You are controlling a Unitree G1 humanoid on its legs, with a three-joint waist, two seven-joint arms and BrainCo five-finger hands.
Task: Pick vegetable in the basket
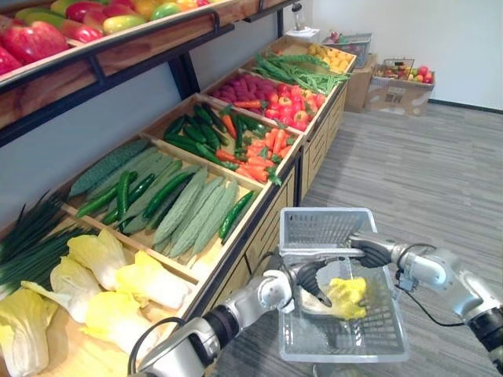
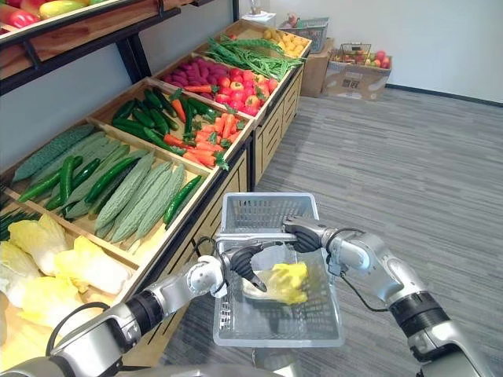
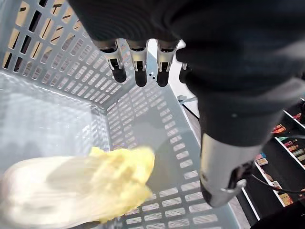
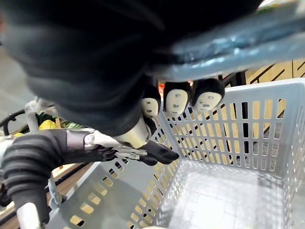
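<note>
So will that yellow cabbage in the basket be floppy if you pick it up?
Probably floppy at the tip: the cabbage has loose, frilly yellow leaves that could tear. Its pale base looks thick, so likely firmer. Being rounded, it might roll in the basket.

Robot's right hand (image 4: 109,67), under its dark ribbed cover, curls dark-tipped fingers (image 4: 177,101) round the grey handle (image 4: 248,45) of a pale grey slotted shopping basket (image 4: 238,129), seen from close above the rim. Its left hand (image 4: 112,143) juts in from the side, fingers stretched straight over one basket wall. Slatted wooden display fronts (image 4: 276,71) stand beyond the far wall, and a yellow-green leaf (image 4: 47,125) shows past the left wrist.
</note>
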